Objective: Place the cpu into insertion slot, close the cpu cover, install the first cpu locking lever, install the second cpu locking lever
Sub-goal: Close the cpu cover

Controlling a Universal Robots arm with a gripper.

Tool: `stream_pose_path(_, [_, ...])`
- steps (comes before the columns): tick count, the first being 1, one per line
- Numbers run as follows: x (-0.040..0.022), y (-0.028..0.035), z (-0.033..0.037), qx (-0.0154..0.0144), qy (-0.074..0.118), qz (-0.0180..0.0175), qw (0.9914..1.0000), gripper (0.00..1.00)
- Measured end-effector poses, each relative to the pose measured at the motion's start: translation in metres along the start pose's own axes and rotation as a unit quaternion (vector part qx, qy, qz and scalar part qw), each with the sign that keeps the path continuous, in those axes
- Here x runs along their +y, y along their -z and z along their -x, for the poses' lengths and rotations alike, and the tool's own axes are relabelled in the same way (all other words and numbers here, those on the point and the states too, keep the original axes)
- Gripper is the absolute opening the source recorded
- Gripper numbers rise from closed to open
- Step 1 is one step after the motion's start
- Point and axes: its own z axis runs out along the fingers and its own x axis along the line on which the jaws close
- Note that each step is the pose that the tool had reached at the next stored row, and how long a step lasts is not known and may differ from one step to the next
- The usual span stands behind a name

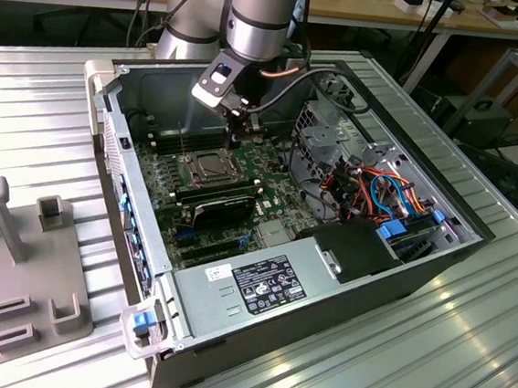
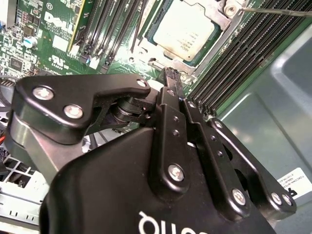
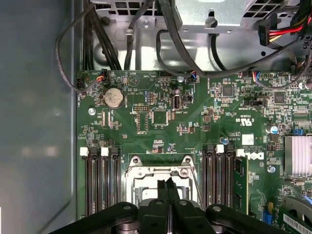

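The cpu point(image 2: 187, 31), a dull silver square, lies in the insertion slot point(image 1: 208, 166) on the green motherboard. The cpu cover point(image 2: 222, 19), a silvery frame, lies down around it; its edge point(image 3: 161, 168) also shows in the first wrist view. One thin locking lever point(image 2: 278, 11) sticks up free beside the socket, and it appears as a fine upright wire point(image 1: 183, 145) in the exterior view. A second dark rod point(image 2: 138, 29) runs along the socket's other side. My gripper point(image 3: 168, 187) hovers just over the socket's edge, shut, with nothing seen between its fingers.
Black memory slots point(image 3: 101, 180) flank the socket on both sides. A memory stick point(image 1: 222, 198) and a black card stand beside it. Cable bundles point(image 1: 383, 192) and the drive cage fill the exterior view's right of the case; the case wall point(image 1: 121, 153) rises on the left.
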Motion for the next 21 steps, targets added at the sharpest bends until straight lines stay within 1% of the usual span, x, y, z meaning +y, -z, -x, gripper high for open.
stream_pose_path(21, [-0.0122,-0.0009,0.0001,0.0000,0.000,0.0000,1.00000,0.11])
